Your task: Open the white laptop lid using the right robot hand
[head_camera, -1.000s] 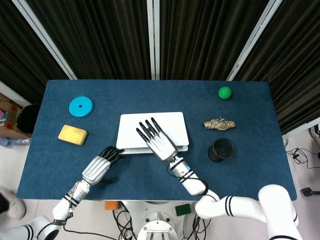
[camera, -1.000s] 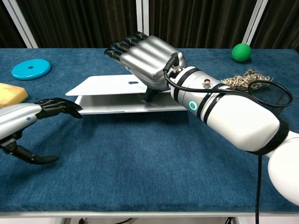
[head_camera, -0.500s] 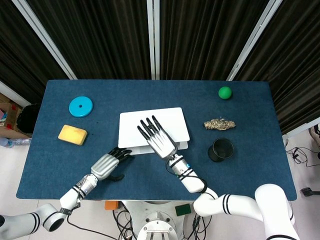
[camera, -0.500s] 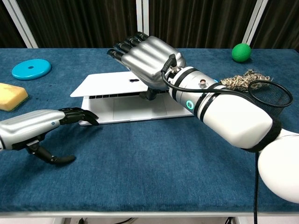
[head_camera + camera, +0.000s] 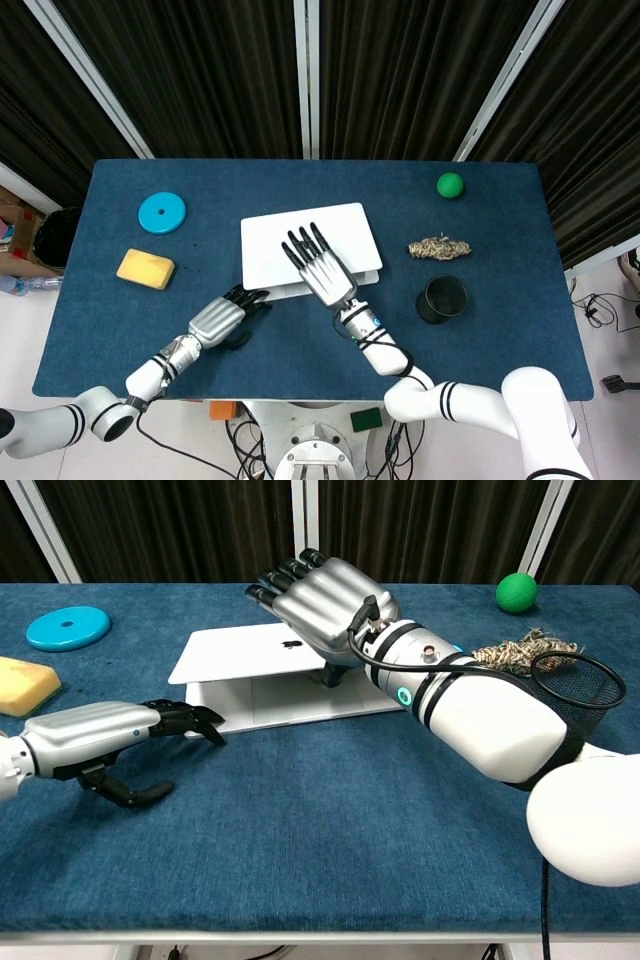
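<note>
At the middle of the desk (image 5: 500, 320), the white laptop (image 5: 305, 245) has its lid (image 5: 255, 652) a little lower than half a second ago: the wedge between lid and base (image 5: 290, 698) is slightly narrower in the chest view, and less of the base shows below the lifted front edge. The opening looks under way but far from done, since the lid is tilted low over the base rather than standing upright. The right hand (image 5: 322, 602) rests over the lid's front edge at about 6 o'clock of the laptop, its dark fingertips (image 5: 303, 243) extended across the lid's top and its thumb seemingly tucked under the edge, so it looks to be gripping the lid, though the contact itself is hidden behind the hand. The lid is a plain matte white slab with a small dark logo near its centre, thin and smooth, so it could slip from the fingers. The left hand (image 5: 110, 738) has moved closer and lies at 7 o'clock of the laptop, fingers partly curled and holding nothing, its fingertips just beside the base's near left corner; whether they touch it I cannot tell.
</note>
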